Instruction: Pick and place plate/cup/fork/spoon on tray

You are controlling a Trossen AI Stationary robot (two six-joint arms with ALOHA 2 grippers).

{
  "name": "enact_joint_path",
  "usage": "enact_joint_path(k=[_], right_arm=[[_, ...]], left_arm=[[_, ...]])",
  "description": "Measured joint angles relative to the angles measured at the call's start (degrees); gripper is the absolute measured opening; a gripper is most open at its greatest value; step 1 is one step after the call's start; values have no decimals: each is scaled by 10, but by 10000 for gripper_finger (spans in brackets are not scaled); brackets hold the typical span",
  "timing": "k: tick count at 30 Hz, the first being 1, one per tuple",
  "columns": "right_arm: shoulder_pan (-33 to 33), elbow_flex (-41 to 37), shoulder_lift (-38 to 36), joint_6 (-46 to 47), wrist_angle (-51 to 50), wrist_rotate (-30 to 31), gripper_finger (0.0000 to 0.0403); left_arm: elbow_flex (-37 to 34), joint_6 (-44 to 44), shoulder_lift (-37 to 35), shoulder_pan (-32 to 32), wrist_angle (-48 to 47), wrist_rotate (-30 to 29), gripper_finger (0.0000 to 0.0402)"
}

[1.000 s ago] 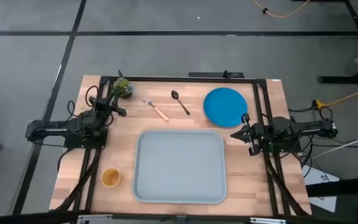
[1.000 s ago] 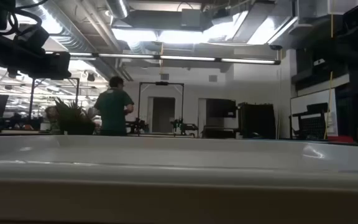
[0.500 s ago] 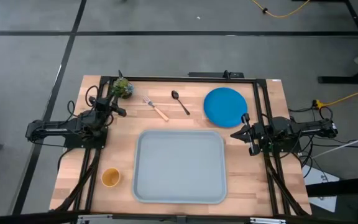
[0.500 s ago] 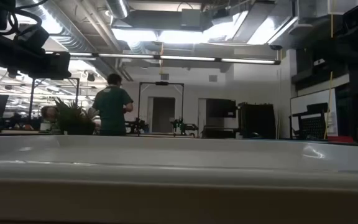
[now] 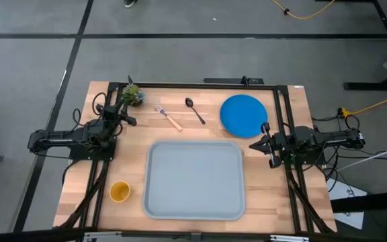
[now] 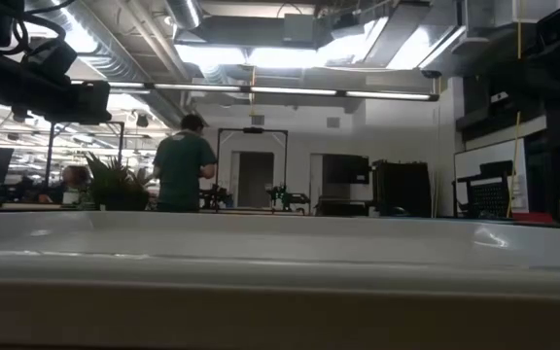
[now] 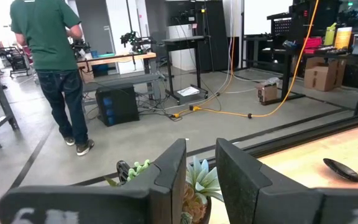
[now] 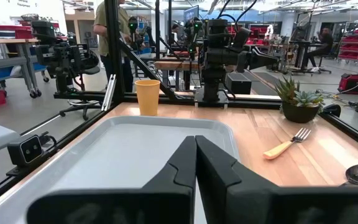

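Observation:
The grey-blue tray (image 5: 193, 180) lies in the middle of the table toward its near edge. The blue plate (image 5: 243, 114) lies flat at the far right. The dark spoon (image 5: 195, 110) and the tan-handled fork (image 5: 168, 117) lie side by side beyond the tray. The orange-yellow cup (image 5: 119, 192) stands upright left of the tray's near corner. My left gripper (image 7: 201, 168) waits at the table's left side, open by a narrow gap with nothing between its fingers. My right gripper (image 8: 195, 149) waits at the right side, shut, pointing level across the tray (image 8: 104, 155).
A small potted plant (image 5: 132, 95) stands at the far left, just ahead of my left gripper (image 5: 126, 117). Black frame rails (image 5: 281, 107) run along the table's edges. A person in a green shirt (image 6: 183, 173) stands in the room beyond the table.
Neither arm nor anything on the table has moved. The person in the room behind has shifted only a little.

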Motion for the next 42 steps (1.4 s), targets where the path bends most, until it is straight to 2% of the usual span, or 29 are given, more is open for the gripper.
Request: enact_joint_path(k=[18,23,34,36,37,40,42], right_arm=[[0,0,0,2,0,0,12],[0,0,0,86,2,0,12],[0,0,1,193,22,15,12],[0,0,1,193,23,15,12],[0,0,1,191,25,15,12],[0,0,1,180,29,15,12],[0,0,1,181,40,16,12]], left_arm=[[0,0,0,1,4,0,80],[0,41,0,1,4,-2,80],[0,88,0,1,4,4,80],[0,78,0,1,4,21,80],[0,46,0,1,10,44,80],[0,-142,0,1,58,167,80],[0,-169,0,3,105,212,80]])
